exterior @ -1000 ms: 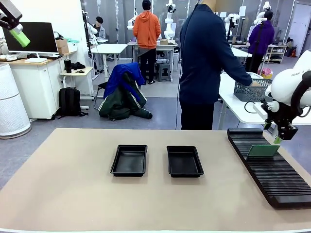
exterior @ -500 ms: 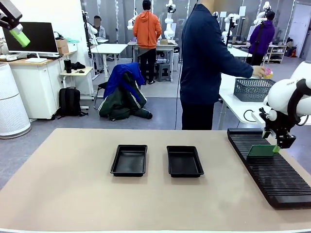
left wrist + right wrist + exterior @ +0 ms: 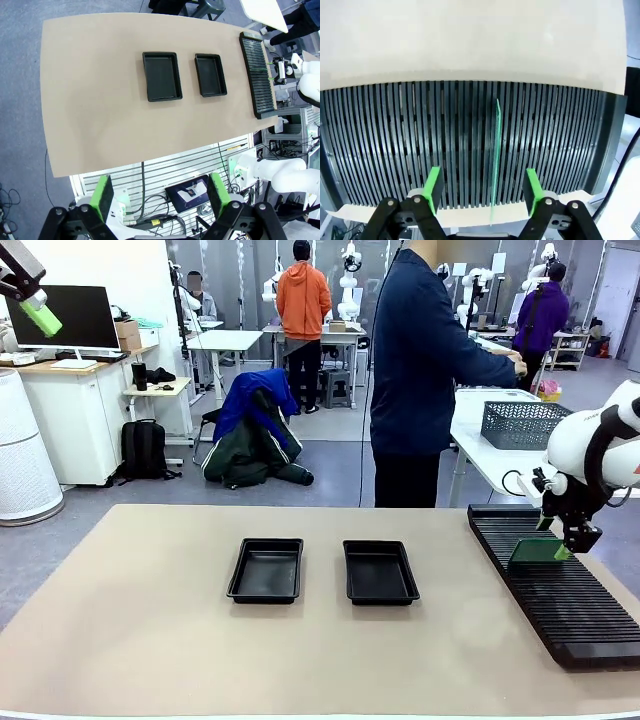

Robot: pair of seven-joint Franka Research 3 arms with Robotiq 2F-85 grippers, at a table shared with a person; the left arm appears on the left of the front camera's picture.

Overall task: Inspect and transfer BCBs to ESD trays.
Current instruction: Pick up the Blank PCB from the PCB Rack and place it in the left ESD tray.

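a single pale green board (image 3: 497, 145) stands on edge in a slot of the long black ribbed rack (image 3: 560, 600), at the right side of the tan table (image 3: 150, 640). the right gripper (image 3: 483, 189) hangs straight over it. its 2 green-padded fingers (image 3: 434, 186) are spread wide, 1 on each side of the board with a clear gap either way, gripping nothing. in the front view the gripper's tip sits just at the board's upper right corner, and the white arm curves in from the right edge. 2 black trays lie side by side in the middle of the table: the left tray (image 3: 265, 570) and the right tray (image 3: 380, 572), near each other but not touching, and well apart from the rack. the left gripper (image 3: 161, 196) is raised high over the robot's left side, fingers wide apart and holding nothing; its camera looks down on the whole table, trays and rack. across the table a person (image 3: 420, 370) in a dark blue top stands turned toward a white side table, with an arm stretched out over it, where a grey wire basket (image 3: 520, 425) stands.
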